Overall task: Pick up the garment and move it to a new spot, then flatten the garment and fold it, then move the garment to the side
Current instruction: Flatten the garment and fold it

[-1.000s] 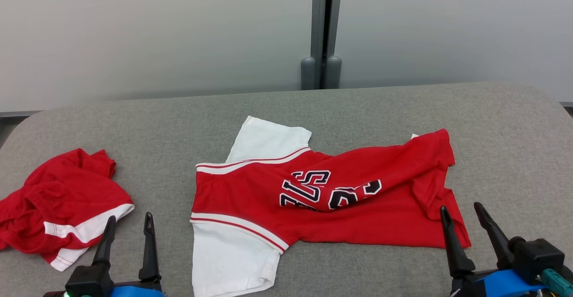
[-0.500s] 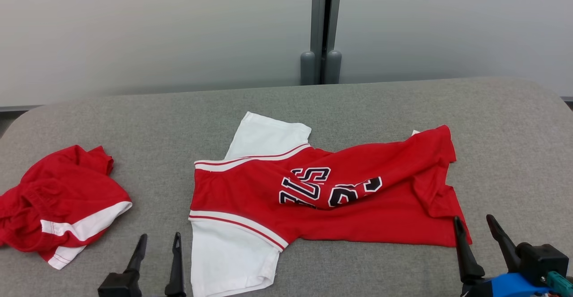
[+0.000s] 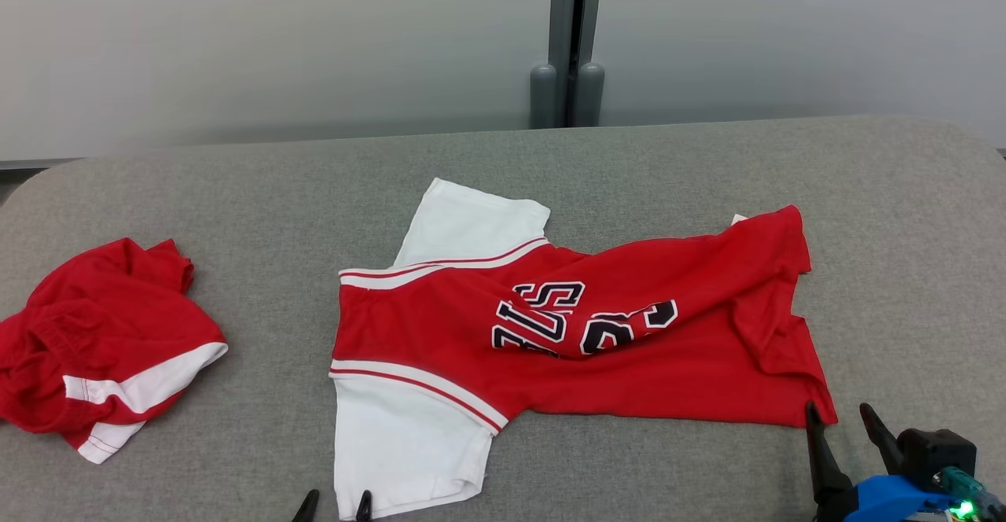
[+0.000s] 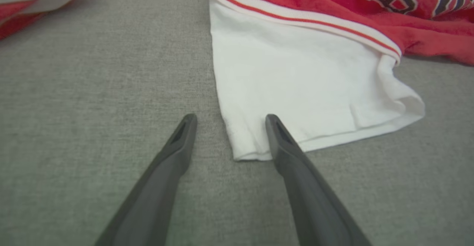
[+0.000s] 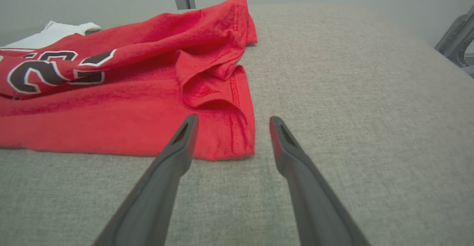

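Garment, a red cloth shirt with white sleeves and black lettering (image 3: 566, 349), lies creased in the middle of the grey fabric table (image 3: 236, 215). The left gripper (image 4: 230, 117) and right gripper (image 5: 233, 117) stand spread and empty at its near corners.

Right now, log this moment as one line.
stage: pre-grasp | red-and-white jersey: spread on grey fabric table, rumpled | left gripper: open, at white sleeve corner | right gripper: open, at red hem corner

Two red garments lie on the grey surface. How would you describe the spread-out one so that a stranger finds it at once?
Look at the grey padded surface. Near its middle lies a red shirt, spread out. Unlike the crumpled red garment at the left, it has two white sleeves and black letters edged in white.
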